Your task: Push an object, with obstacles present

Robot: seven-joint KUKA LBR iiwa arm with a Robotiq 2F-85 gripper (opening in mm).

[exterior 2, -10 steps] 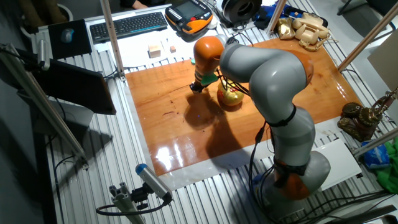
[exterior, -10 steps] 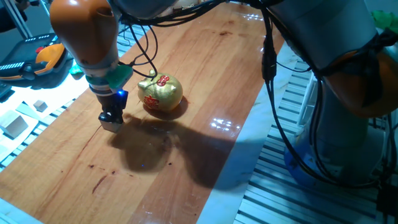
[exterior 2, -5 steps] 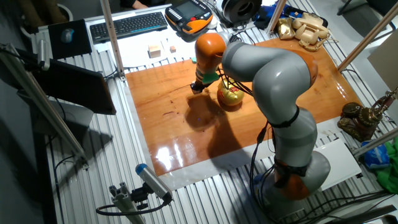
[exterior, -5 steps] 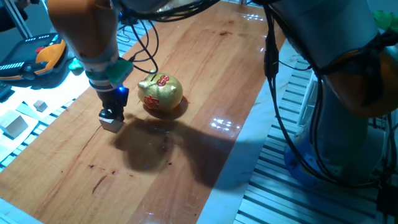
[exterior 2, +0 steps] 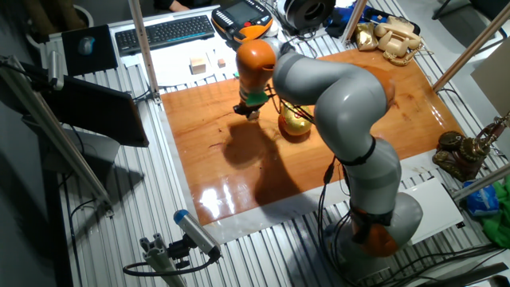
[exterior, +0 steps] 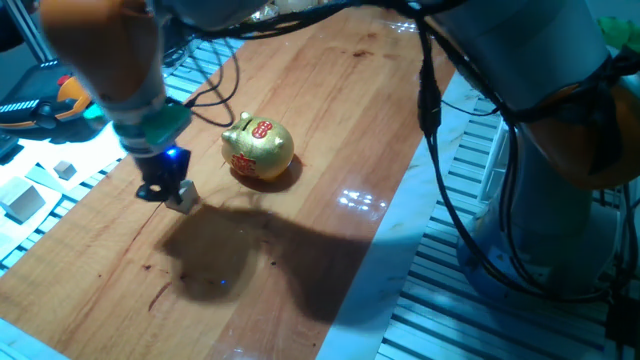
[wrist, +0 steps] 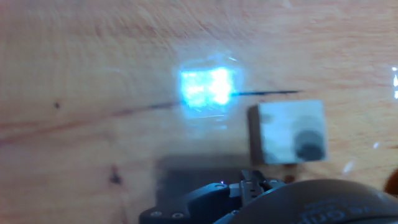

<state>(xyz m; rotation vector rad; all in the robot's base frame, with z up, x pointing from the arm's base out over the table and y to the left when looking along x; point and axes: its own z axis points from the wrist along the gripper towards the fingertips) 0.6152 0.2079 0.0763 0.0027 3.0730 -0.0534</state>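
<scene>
Cube, small and pale, is lying on the wooden table, just right of the gripper and apparently touching its tip in one fixed view. In the hand view the cube is showing as a light square right of a bright blue-white glare on the wood, with a dark round mark on its face. The gripper is hanging low over the table, its black fingers close together as far as one fixed view shows; whether they are fully closed cannot be told, and nothing is seen held between them. Such a low, side-on placement suits pushing rather than grasping. The golden pig is standing to the right and slightly farther back, near the cube but apart from it, so any push toward the right risks driving the cube into it. In the other fixed view the gripper is working left of the pig, while other small pale blocks are resting off the table at the left.
</scene>
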